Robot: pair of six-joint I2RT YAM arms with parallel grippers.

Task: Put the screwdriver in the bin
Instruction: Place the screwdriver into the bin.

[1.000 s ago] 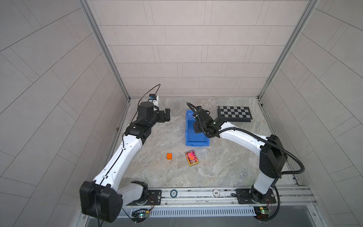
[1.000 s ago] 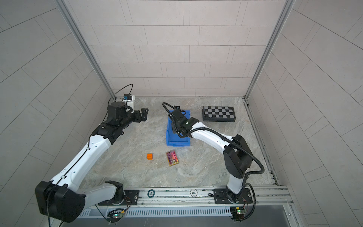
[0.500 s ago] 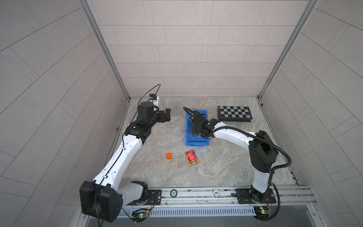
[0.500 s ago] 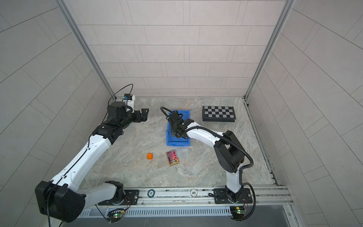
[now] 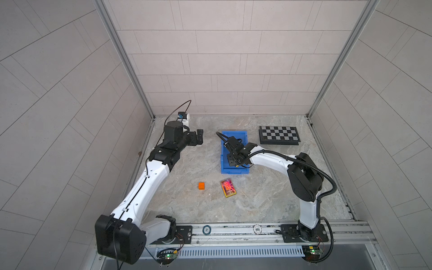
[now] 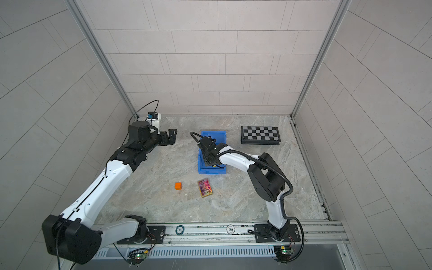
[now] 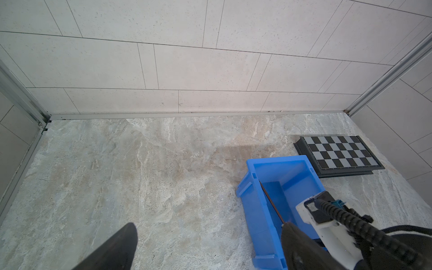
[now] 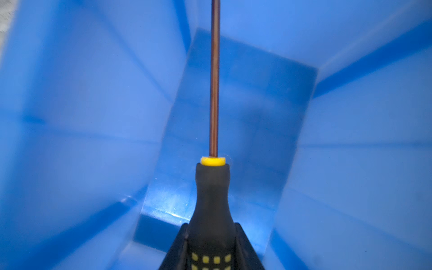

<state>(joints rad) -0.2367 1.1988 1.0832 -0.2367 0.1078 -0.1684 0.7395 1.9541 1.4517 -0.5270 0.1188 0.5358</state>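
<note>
A: Blue bin (image 5: 235, 171) mid-table, near the checkerboard (image 5: 279, 135). Left gripper (image 5: 199, 138) off to one side, fingers (image 7: 112, 247) spread wide.
B: Right gripper (image 8: 211, 228) down in the bin, clamped on the screwdriver (image 8: 211, 198) handle, shaft between the blue walls.

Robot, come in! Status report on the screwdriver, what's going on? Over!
Right end effector shut on screwdriver handle, down inside bin. Left end effector open, empty, away from bin. Nothing seen in the way. Over.

Bright, even light; bin (image 8: 70, 117) walls blurred close up.
</note>
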